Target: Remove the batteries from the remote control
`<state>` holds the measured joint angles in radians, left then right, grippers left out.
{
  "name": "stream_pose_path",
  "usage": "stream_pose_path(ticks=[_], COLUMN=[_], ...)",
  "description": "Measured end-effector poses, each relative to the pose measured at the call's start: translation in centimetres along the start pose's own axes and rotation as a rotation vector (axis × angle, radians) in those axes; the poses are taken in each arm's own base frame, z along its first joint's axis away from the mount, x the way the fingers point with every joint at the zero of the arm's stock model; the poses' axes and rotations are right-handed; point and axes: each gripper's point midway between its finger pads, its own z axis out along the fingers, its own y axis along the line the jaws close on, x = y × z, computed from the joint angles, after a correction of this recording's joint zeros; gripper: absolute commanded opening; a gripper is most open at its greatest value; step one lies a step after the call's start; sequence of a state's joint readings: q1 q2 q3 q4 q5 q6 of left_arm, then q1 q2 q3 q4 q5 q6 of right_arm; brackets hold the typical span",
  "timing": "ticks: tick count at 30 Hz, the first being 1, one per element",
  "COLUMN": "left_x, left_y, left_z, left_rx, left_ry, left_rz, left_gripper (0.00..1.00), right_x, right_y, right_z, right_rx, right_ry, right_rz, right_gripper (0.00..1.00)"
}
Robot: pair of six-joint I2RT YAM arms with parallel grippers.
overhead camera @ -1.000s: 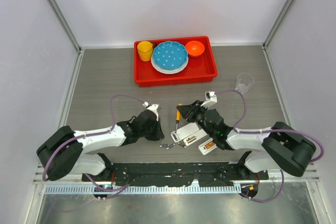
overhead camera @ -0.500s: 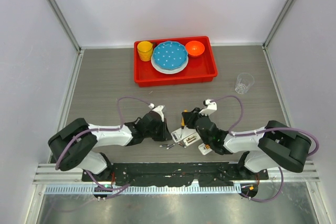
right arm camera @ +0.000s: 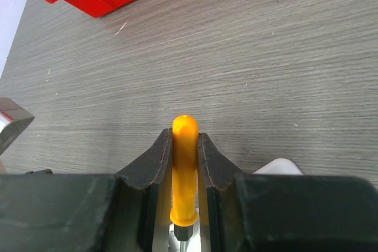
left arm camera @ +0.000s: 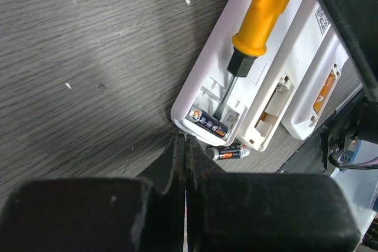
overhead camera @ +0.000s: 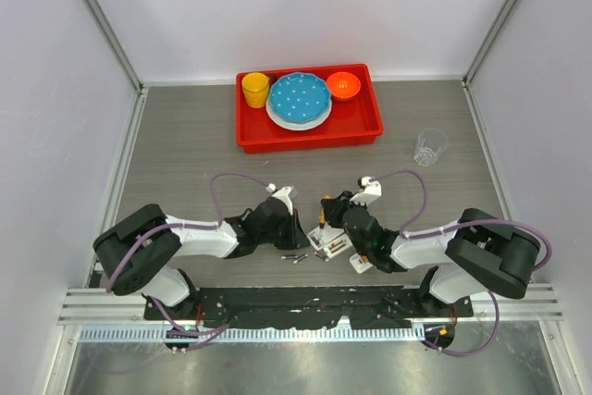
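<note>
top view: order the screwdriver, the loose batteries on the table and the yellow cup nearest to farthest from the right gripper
1. screwdriver: held in the right gripper itself
2. loose batteries: on the table, just to its left
3. yellow cup: far off, in the red tray

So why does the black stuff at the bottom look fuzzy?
Left wrist: the left gripper sits close to the lens, so it blurs; the battery is sharp. Right wrist: the right gripper is soft too, the screwdriver clearer.

Grey wood-grain table (overhead camera: 185, 154) between plain white walls (overhead camera: 305, 6), slim metal posts (overhead camera: 102, 18) at the corners.
</note>
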<state>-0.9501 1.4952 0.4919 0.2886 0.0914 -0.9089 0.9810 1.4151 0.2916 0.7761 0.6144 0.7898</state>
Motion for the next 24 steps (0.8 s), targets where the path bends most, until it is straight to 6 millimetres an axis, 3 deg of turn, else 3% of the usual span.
stream_pose_path(ticks=[7,16,24], left_x=[-0.2,-0.3,-0.7], left_y=[-0.2,-0.3,-0.6], left_z=[0.3,0.6,1.2], left_rx=[0.01,0.017,0.026], left_ry=[-0.009,-0.016,-0.023], left_rz=[-0.007,-0.007,-0.005], left_gripper=[0.0,0.0,0.0], right_x=[1.2,1.1,0.6], right_y=[0.0,-0.7,0.6], right_z=[0.2,0.7,1.6], right_rx=[0.008,0.024,-0.017], right_ry=[0.052,0.083,0.091], right_rz=[0.039,0.125,-0.026], right_gripper=[0.01,0.01,0.01])
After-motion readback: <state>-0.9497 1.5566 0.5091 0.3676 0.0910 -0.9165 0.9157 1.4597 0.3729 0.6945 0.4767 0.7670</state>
